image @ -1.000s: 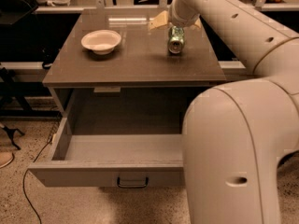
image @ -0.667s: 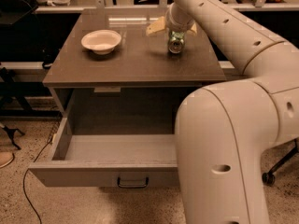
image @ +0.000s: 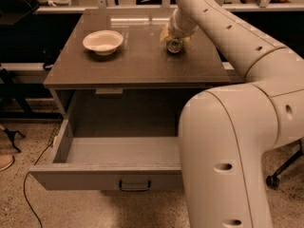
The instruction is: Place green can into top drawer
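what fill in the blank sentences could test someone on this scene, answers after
The top drawer stands ____. The green can, at the hand over the cabinet top, is not yet in the ____. In the camera view, the white bowl lies to the ____ of that can.
Missing: open; drawer; left.

Can on the cabinet top, drawer open.
Green can [image: 174, 45] sits at the far right of the top, silver end tipped toward the front, gripper [image: 175, 38] right over it. Top drawer [image: 90, 178] is pulled out below: grey-brown, dark handle [image: 134, 185] centred on its front.
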Action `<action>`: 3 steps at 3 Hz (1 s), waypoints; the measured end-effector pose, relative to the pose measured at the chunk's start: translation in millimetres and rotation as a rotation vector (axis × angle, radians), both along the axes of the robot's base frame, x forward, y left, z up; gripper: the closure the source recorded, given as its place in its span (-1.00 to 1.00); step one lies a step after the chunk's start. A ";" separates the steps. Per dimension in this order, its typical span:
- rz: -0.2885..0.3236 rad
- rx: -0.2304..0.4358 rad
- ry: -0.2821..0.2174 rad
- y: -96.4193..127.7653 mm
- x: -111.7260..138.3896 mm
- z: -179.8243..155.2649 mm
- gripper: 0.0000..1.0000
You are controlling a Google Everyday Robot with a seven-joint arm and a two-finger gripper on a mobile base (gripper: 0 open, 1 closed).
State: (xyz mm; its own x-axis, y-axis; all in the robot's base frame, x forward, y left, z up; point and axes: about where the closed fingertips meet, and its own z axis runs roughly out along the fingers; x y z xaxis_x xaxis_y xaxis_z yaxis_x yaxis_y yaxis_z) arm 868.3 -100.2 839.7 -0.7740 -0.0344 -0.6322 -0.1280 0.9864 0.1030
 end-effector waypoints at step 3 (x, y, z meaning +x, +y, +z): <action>0.221 0.076 -0.126 -18.7 -103.9 81.6 1.00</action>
